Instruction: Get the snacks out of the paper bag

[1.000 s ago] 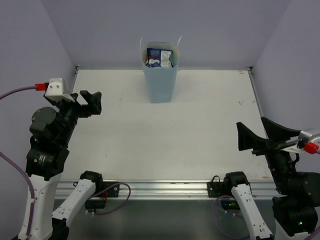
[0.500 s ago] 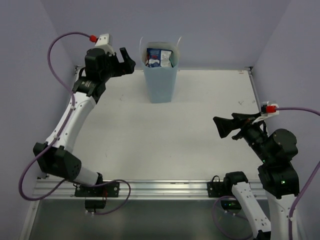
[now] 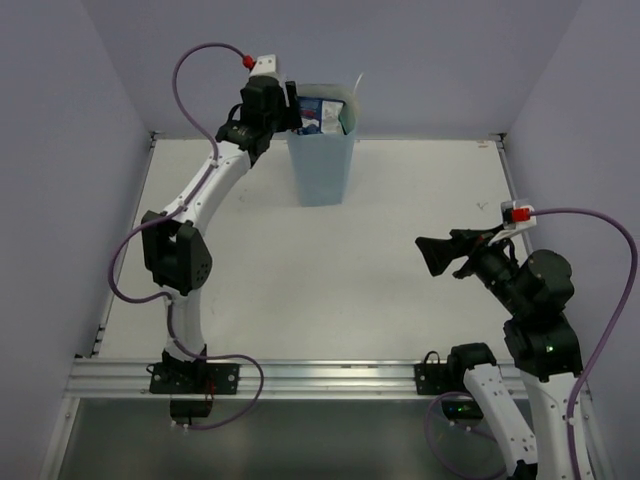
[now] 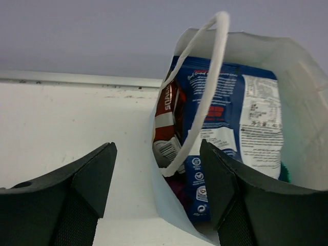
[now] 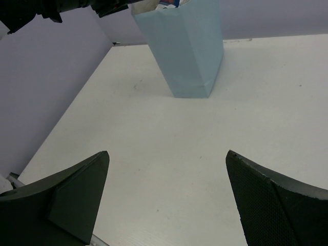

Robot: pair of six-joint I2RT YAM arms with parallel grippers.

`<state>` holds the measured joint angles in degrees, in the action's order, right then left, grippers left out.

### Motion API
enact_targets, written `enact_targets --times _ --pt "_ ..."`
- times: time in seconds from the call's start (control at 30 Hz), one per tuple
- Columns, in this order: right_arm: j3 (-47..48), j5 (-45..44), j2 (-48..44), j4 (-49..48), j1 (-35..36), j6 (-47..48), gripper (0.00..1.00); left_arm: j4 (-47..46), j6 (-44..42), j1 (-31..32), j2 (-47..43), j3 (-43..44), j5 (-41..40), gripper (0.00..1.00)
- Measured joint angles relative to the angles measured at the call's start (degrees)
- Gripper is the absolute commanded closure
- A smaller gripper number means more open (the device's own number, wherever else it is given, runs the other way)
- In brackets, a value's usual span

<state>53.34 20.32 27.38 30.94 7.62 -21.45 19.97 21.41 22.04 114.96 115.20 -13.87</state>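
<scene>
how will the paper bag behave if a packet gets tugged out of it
The paper bag stands tall on a narrow base, so it probably tips or slides easily. It looks thin-walled, so likely flexes. Its white handle stands up in an arch, so likely stiff.

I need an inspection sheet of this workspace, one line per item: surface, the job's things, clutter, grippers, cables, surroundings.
Surface: white table, a few faint scuffs.
Job's things: paper bag upright at the far edge; a blue-white packet and a red-white packet show inside; no packet lies outside.
Clutter: nothing seen.
Grippers: left gripper open at the bag's mouth, the near wall and a loop handle between its fingers; right gripper open over the table, far from the bag.
Cables: purple cables loop from both wrists.
Surroundings: lavender walls; metal rail at the near edge.
</scene>
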Motion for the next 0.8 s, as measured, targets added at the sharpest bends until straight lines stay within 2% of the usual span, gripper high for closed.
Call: enact_targets --times 0.13,0.17,0.23,0.27,0.33,0.5,0.6,0.7,0.8 --pt "-0.6 0.2 0.0 -0.6 0.0 0.0 0.01 2.2 0.4 0.0 1.8 0.1 -1.9 0.51" --pt "-0.6 0.2 0.0 -0.7 0.0 0.0 0.01 2.4 0.7 0.0 2.2 0.2 -2.1 0.64" --pt "-0.6 0.2 0.0 -1.0 0.0 0.0 0.01 2.9 1.1 0.1 3.1 1.0 -2.0 0.78" --pt "-0.6 0.2 0.0 -1.2 0.0 0.0 0.01 3.4 1.2 0.1 3.4 1.7 -2.0 0.9" --pt "-0.7 0.2 0.0 -1.4 0.0 0.1 0.01 4.5 1.6 0.2 3.6 2.4 -1.8 1.0" --pt "-0.7 0.2 -0.5 -1.4 0.0 0.5 0.01 6.6 1.5 0.2 2.6 2.3 -0.4 1.0" --pt "-0.7 0.2 -0.7 -1.4 0.0 0.8 0.01 9.6 0.8 0.2 -1.7 -1.7 2.7 1.0" --pt "-0.6 0.1 -0.9 -1.3 0.0 1.4 0.01 12.4 -0.2 0.3 -9.7 -10.2 5.9 1.0" --pt "-0.6 0.0 -1.2 -1.1 0.0 2.2 0.01 14.7 -1.2 0.2 -21.7 -22.4 8.2 1.0"
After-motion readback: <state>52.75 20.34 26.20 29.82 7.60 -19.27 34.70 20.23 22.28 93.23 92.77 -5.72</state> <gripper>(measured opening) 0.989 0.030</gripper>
